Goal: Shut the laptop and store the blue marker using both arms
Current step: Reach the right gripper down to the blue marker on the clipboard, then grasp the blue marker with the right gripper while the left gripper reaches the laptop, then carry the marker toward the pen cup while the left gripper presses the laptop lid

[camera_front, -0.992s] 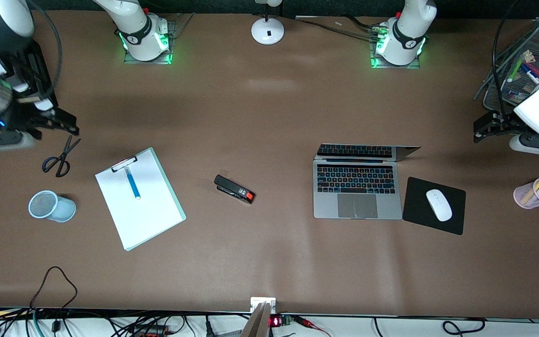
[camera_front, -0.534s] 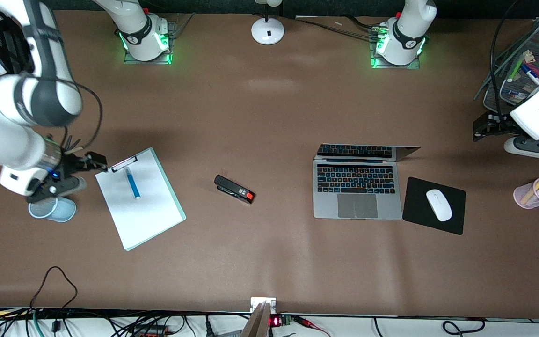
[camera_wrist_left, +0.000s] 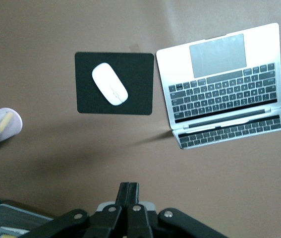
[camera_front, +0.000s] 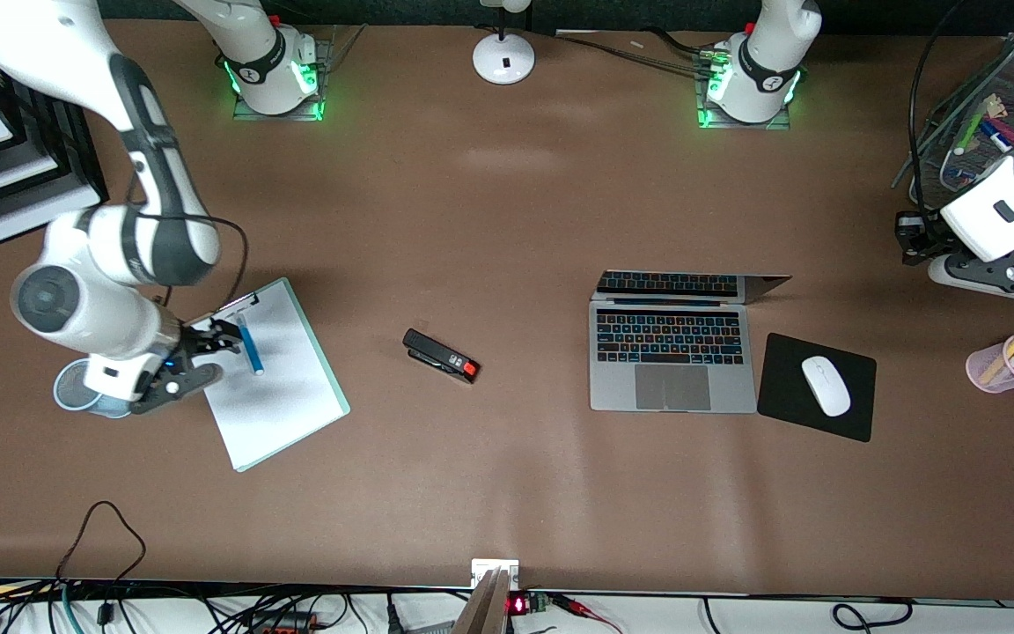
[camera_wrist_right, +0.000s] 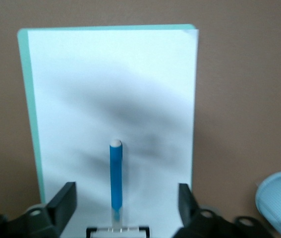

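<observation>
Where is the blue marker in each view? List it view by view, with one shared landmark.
Front view: the blue marker lies on the clipboard, by the open right gripper.
Right wrist view: the marker lies between the fingers, apart from both.
Left wrist view: not in it; that one shows the laptop.
Shared landmark: the clipboard, in the front and right wrist views.

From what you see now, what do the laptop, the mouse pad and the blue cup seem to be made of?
The laptop: probably brushed aluminium, with a matte silver-grey shell.
The mouse pad: likely fabric or rubber, flat black without shine.
The blue cup: apparently wire mesh, painted pale blue; a fine grid shows in the right wrist view.
</observation>
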Motion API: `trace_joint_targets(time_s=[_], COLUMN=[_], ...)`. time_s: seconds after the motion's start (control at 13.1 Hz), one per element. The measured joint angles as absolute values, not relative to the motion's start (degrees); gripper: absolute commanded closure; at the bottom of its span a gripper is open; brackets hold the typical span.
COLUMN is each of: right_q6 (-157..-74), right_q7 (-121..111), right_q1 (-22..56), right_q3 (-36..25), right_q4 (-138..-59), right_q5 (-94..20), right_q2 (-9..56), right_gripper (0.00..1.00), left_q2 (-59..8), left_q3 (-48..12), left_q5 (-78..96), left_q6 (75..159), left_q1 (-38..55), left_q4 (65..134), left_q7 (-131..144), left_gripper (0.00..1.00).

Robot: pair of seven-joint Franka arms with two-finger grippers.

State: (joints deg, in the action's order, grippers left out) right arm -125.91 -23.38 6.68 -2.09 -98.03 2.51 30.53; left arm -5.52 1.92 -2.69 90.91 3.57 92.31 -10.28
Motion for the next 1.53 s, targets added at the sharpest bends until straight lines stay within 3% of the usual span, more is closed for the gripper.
trace_joint_targets(time_s=[0.31,0.53,0.61,0.69,0.92,1.14,1.53], right_q6=[-130.8,-131.5,-131.6,-131.6,-131.6,-131.7,-131.8], right_q7=[-24.2,-25.0,-25.1,-25.1,-25.1,-25.1,-25.0], right_q1=[7.2,7.2,7.1,7.1,7.1,7.1,7.2], right_q3=[-2.1,-2.1,-2.1,-2.1,-2.1,-2.1,-2.1], right_q4=[-98.0,-98.0,-98.0,-98.0,-98.0,-98.0,-98.0], right_q5=[2.8,2.8,2.8,2.8,2.8,2.8,2.1], right_q2=[35.5,36.9,37.2,37.4,38.0,38.5,39.2], right_gripper=[0.38,0.46,0.48,0.49,0.51,0.56,0.75], left_q2=[-5.6,-5.5,-5.6,-5.5,-5.5,-4.9,-2.3], left_q3=[0.5,-4.1,-5.4,-6.2,-9.8,-11.9,-15.7], left_q5=[-1.1,-0.6,0.7,2.4,4.6,4.7,4.7], left_q6=[88.0,85.2,84.2,83.6,83.7,87.3,101.4], left_q1=[5.0,5.6,5.7,5.8,5.8,5.9,5.9], left_q4=[92.2,92.1,92.1,92.1,93.5,97.7,111.5], left_q7=[-4.6,2.4,4.6,6.7,13.2,14.6,16.8], left_gripper=[1.00,1.00,0.91,1.00,1.00,1.00,1.00])
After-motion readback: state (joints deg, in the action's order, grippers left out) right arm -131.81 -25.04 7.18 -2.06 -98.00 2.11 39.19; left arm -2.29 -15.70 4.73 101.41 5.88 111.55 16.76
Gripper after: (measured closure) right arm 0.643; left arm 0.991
